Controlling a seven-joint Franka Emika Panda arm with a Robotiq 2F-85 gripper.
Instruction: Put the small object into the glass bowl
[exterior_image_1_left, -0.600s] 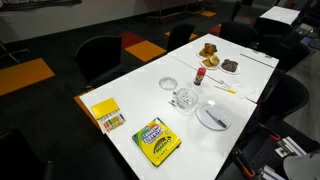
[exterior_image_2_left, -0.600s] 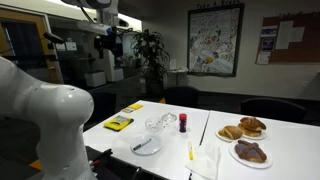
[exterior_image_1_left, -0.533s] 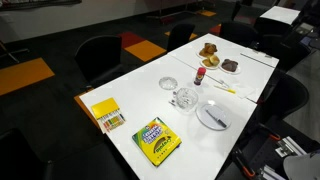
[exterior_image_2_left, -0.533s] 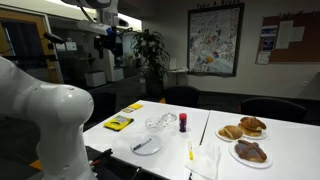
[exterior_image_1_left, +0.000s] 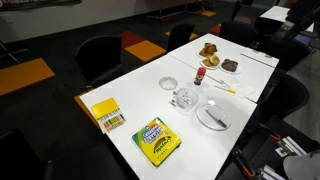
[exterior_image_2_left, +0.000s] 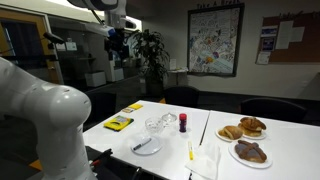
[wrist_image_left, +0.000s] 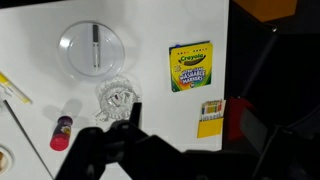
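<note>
The small object (exterior_image_1_left: 200, 74) is a tiny upright dark and red item, standing on the white table (exterior_image_1_left: 128, 118). It also shows in an exterior view (exterior_image_2_left: 183, 122) and lies at the lower left of the wrist view (wrist_image_left: 62, 132). The glass bowl (exterior_image_1_left: 184, 98) stands close beside it in both exterior views (exterior_image_2_left: 157, 123) and in the wrist view (wrist_image_left: 118, 98). My gripper (exterior_image_2_left: 117, 40) hangs high above the table. In the wrist view (wrist_image_left: 198, 130) its dark fingers look spread and empty.
A white plate (exterior_image_1_left: 213, 116) holding a dark stick, a shallow clear dish (exterior_image_1_left: 169, 85) and a yellow marker (exterior_image_1_left: 224, 89) surround the bowl. A yellow and green crayon box (exterior_image_1_left: 157, 140) and a yellow crayon box (exterior_image_1_left: 107, 114) lie at one end. Plates of pastries (exterior_image_1_left: 209, 50) sit at the other.
My gripper has shifted a little to the right in the exterior view that shows the arm. Nothing on the table has moved.
</note>
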